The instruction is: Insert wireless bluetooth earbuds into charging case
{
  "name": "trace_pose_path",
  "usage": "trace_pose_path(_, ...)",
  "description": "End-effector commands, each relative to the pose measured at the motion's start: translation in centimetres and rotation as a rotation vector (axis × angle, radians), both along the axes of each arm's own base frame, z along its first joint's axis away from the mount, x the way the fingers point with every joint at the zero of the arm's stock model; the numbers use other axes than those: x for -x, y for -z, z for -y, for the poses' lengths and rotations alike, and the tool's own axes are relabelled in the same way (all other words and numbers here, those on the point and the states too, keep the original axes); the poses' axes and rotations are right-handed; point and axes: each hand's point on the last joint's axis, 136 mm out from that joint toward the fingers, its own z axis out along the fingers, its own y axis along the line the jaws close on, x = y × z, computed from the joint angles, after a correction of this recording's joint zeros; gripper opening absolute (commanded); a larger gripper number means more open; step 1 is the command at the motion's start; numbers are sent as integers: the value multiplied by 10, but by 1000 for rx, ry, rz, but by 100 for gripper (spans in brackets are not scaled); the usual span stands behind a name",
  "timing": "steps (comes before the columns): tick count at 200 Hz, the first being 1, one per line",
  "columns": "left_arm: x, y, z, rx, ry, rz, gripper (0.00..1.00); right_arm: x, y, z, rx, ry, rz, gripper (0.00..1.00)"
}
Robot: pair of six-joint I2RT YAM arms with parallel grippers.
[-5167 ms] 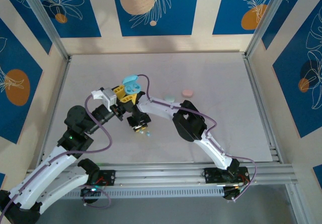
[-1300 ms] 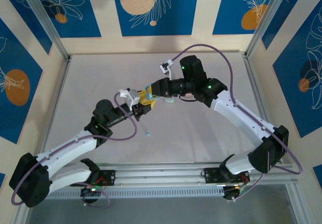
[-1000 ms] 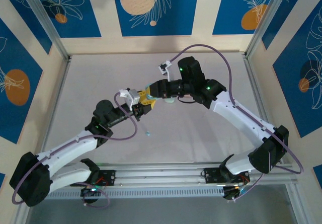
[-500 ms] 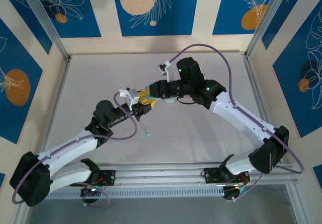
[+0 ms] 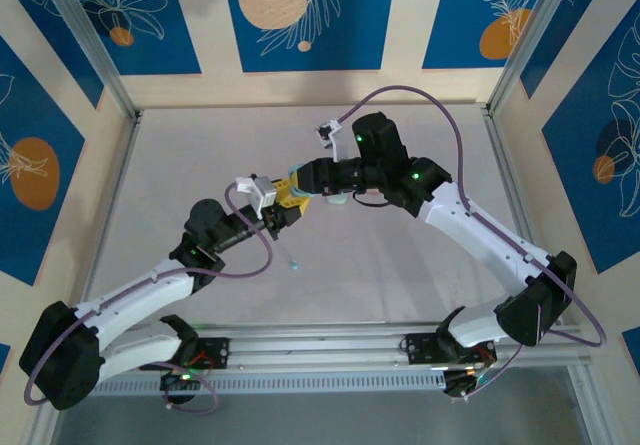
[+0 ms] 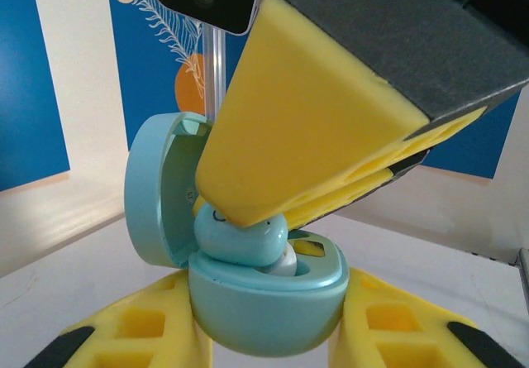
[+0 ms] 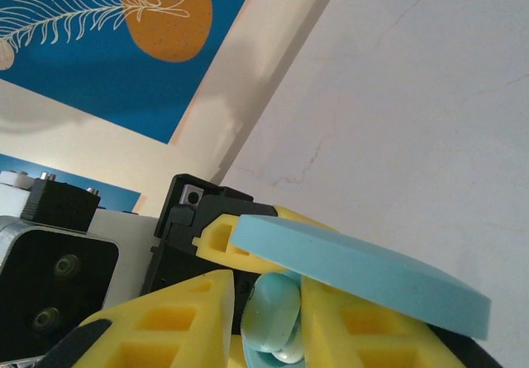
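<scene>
From where I stand, the left arm [image 5: 130, 300] runs out from its base to a low elbow at the near left. It then reaches forward and inward, with its wrist aimed toward the middle. The right arm [image 5: 480, 235] mirrors it: the elbow is low at the near right, the forearm climbs to a raised joint, and the wrist turns leftward. The two grippers meet nose to nose. The left gripper [image 6: 269, 339] has its yellow fingers clamped on either side of the open case [image 6: 264, 302]. The right gripper [image 7: 266, 322] leans in at a slant from above. Its fingertips are parted slightly around a pale blue earbud [image 6: 240, 237] at the case's mouth.
</scene>
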Motion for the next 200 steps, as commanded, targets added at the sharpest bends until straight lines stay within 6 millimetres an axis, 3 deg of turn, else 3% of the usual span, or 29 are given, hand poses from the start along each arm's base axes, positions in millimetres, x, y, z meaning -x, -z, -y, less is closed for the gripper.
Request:
trace_pose_path(1,12,-31,3,69,39,97,25,-2,1,9,29,35,-17,30)
trace_pose_path(101,10,-30,2,53,25,99,25,6,-2,12,42,17,-67,32)
trace_pose_path(200,10,-30,2,49,25,100,25,12,-4,10,35,-28,-88,27)
